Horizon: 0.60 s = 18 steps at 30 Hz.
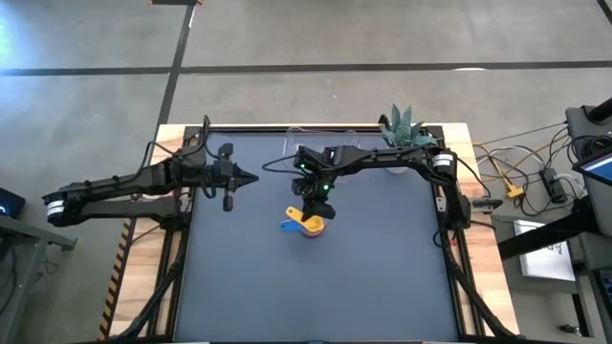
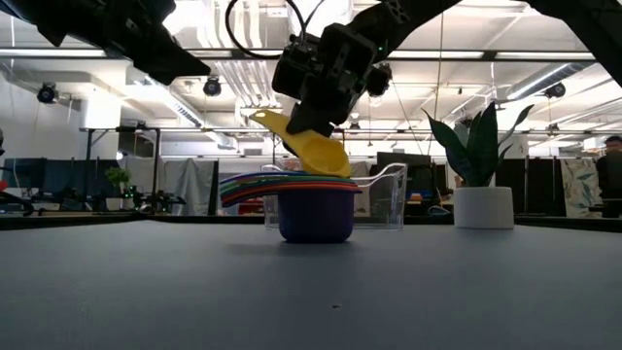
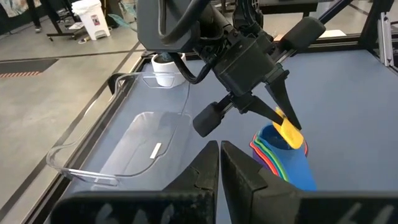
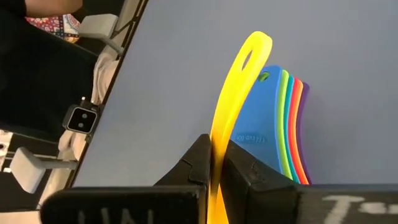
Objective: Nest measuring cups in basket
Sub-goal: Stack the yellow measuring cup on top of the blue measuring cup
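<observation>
Dark blue worktop (image 1: 316, 287) is carrying everything, and going from the biggest thing down, the basket (image 3: 118, 149) is lying empty near the far edge, just beyond the right gripper (image 1: 316, 203) and beside the potted plant (image 1: 402, 129). Directly below that gripper the stack of nested cups (image 2: 316, 199) is sitting on the bare worktop, not in the basket, with the blue cup innermost and the handles fanned out together to one side. The right gripper is pinching the yellow cup (image 2: 313, 146) by its handle, fingers closed flat on it, and the cup is hanging tilted, bowl lowest, just over the mouth of the stack. In the right wrist view the yellow handle's long axis is running nearly parallel to the fanned handles under it, so the coming drop seems to need only a straight descent with little twist. The left gripper (image 1: 251, 178) is waiting, fingers shut on nothing, well off to the side of the stack, so the right arm is plainly the nearer one.
</observation>
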Tool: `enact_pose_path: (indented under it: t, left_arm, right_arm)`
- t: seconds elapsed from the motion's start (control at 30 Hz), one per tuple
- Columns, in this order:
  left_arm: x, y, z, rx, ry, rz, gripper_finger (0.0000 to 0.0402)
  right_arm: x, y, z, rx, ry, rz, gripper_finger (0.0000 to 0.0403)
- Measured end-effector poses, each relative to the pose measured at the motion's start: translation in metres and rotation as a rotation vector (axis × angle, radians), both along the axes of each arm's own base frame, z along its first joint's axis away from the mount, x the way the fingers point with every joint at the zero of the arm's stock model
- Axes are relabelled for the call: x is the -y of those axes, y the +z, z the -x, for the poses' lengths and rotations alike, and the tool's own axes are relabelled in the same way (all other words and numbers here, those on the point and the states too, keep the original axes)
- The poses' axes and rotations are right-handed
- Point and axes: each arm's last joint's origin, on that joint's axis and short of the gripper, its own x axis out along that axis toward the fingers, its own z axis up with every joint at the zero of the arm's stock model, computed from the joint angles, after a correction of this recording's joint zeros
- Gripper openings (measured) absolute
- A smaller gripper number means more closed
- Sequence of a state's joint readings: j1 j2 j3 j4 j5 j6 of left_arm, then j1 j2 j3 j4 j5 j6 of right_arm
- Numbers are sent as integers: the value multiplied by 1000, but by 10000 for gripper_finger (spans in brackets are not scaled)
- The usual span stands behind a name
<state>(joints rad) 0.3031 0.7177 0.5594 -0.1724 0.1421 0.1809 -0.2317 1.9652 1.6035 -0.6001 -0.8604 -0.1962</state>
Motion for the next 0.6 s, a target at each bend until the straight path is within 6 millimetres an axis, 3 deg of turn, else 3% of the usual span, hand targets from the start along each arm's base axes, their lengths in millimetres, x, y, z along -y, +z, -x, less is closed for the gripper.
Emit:
enact_pose_path:
  t: [0.6]
  left_arm:
    - [0,0,0,3,7,19,0]
  right_arm:
    - [3,-2,-1,-30,-65,89,66]
